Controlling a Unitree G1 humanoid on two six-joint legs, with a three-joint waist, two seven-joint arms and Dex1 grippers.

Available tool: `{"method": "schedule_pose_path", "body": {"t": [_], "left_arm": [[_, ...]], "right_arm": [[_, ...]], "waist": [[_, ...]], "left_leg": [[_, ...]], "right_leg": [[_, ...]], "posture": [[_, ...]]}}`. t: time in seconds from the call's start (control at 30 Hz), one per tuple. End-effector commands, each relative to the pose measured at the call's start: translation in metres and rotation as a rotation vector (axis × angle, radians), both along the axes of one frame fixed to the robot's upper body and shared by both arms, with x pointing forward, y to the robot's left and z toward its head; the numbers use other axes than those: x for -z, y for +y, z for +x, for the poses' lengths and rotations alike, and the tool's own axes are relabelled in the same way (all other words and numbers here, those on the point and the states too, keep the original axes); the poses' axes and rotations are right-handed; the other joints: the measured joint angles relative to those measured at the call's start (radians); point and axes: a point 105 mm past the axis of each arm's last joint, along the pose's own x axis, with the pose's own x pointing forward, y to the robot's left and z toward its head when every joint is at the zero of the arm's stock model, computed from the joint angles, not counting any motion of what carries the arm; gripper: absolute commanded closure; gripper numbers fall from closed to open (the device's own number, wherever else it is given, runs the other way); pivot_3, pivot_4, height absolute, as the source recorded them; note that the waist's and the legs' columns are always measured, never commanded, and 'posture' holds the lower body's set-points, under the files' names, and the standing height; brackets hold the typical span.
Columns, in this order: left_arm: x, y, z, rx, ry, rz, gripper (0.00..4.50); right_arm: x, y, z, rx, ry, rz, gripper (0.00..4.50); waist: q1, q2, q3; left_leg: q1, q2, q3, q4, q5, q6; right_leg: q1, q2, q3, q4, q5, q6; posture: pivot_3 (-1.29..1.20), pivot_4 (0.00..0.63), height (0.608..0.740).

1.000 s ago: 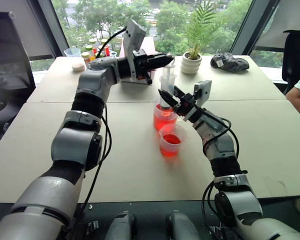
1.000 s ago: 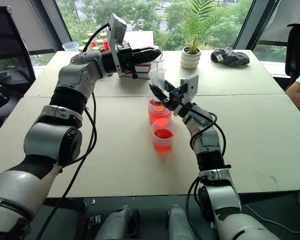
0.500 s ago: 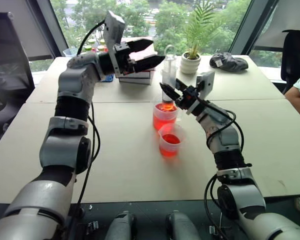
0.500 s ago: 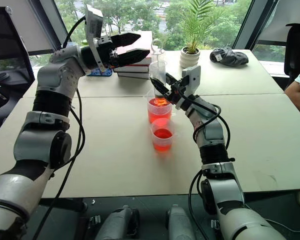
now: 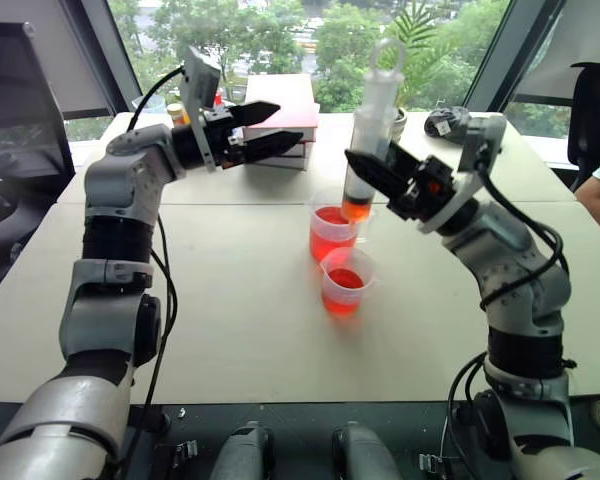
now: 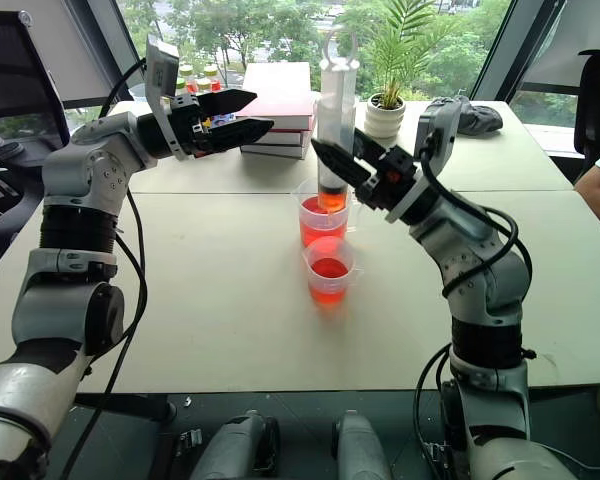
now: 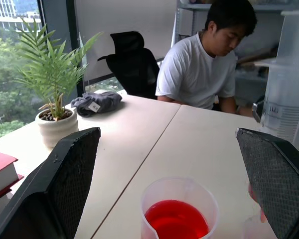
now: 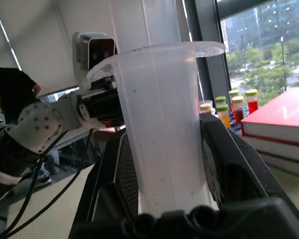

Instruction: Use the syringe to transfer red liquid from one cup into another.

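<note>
Head views: syringe [image 5: 372, 130] lifted from far cup [image 5: 330, 232], now upright above it, clamped between right fingers [image 5: 365, 172]; red liquid [image 5: 356, 208] seen at tip. Left fingers [image 5: 270, 128] released, spread wide, drawn back toward books [image 5: 280, 105]. Right wrist view: barrel clamped.
</note>
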Motion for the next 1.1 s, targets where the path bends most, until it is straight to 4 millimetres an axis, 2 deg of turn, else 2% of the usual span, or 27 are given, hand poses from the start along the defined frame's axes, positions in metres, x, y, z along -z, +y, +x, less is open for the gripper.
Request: {"method": "schedule_pose_path", "body": {"t": [0.03,0.17,0.3,0.43,0.67,0.77,0.97,1.0,1.1], "left_arm": [[-0.010,-0.006,-0.016,0.080,-0.026,0.000,0.02],[-0.012,-0.016,-0.034,0.204,0.015,-0.022,0.02],[-0.015,-0.030,-0.041,0.255,0.039,-0.052,0.02],[-0.018,-0.049,-0.040,0.271,0.042,-0.076,0.02],[-0.015,-0.068,-0.040,0.314,0.061,-0.076,0.02],[-0.014,-0.073,-0.043,0.338,0.065,-0.079,0.93],[-0.012,-0.076,-0.048,0.374,0.063,-0.062,4.05],[-0.010,-0.076,-0.050,0.384,0.064,-0.056,4.46],[-0.006,-0.077,-0.053,0.397,0.063,-0.038,4.46]], "right_arm": [[-0.007,0.002,-0.011,0.020,-0.065,0.003,3.11],[0.016,0.000,-0.007,0.092,-0.052,-0.035,3.11],[0.022,0.000,-0.007,0.110,-0.054,-0.043,3.11],[0.025,0.003,-0.009,0.103,-0.053,-0.051,3.11],[0.028,0.006,-0.010,0.100,-0.053,-0.065,3.11],[0.028,0.006,-0.010,0.101,-0.055,-0.070,3.11],[0.026,0.006,-0.011,0.104,-0.061,-0.072,3.11],[0.025,0.006,-0.011,0.105,-0.065,-0.072,3.11],[0.022,0.006,-0.011,0.107,-0.075,-0.070,3.11]], "waist": [[-0.005,0.000,0.000],[-0.003,0.000,0.000],[-0.001,0.000,0.000],[0.001,0.000,0.000],[-0.001,0.000,0.000],[-0.001,0.000,0.000],[-0.001,0.000,0.000],[-0.001,0.000,0.000],[-0.001,0.000,0.000]], "left_leg": [[0.000,0.000,0.001,0.000,0.000,0.000],[0.001,0.000,0.000,0.000,0.000,0.000],[0.000,0.000,0.000,0.001,0.000,0.000],[0.001,0.000,0.000,0.002,0.000,0.000],[0.001,0.000,0.000,0.001,0.000,0.000],[0.001,0.000,0.000,0.001,0.000,0.000],[0.001,0.000,0.000,0.001,0.000,0.000],[0.001,0.000,0.000,0.001,0.000,0.000],[0.001,0.000,0.000,0.001,0.000,0.000]], "right_leg": [[0.000,0.000,0.000,0.000,0.000,0.000],[0.000,0.002,0.000,0.001,0.000,0.000],[0.000,0.002,0.001,0.001,0.000,0.000],[0.001,0.002,0.001,0.001,0.000,0.000],[0.001,0.003,0.001,0.000,0.000,0.000],[0.001,0.003,0.001,0.000,0.000,0.000],[0.001,0.003,0.001,0.000,0.000,0.000],[0.001,0.003,0.001,0.000,0.000,0.000],[0.001,0.003,0.001,0.000,0.000,0.000]], "posture": [[0.00,0.150,0.740],[0.00,0.150,0.740],[0.00,0.150,0.740],[0.00,0.150,0.740],[0.00,0.150,0.740],[0.00,0.150,0.740],[0.00,0.150,0.740],[0.00,0.150,0.740],[0.00,0.150,0.740]]}}
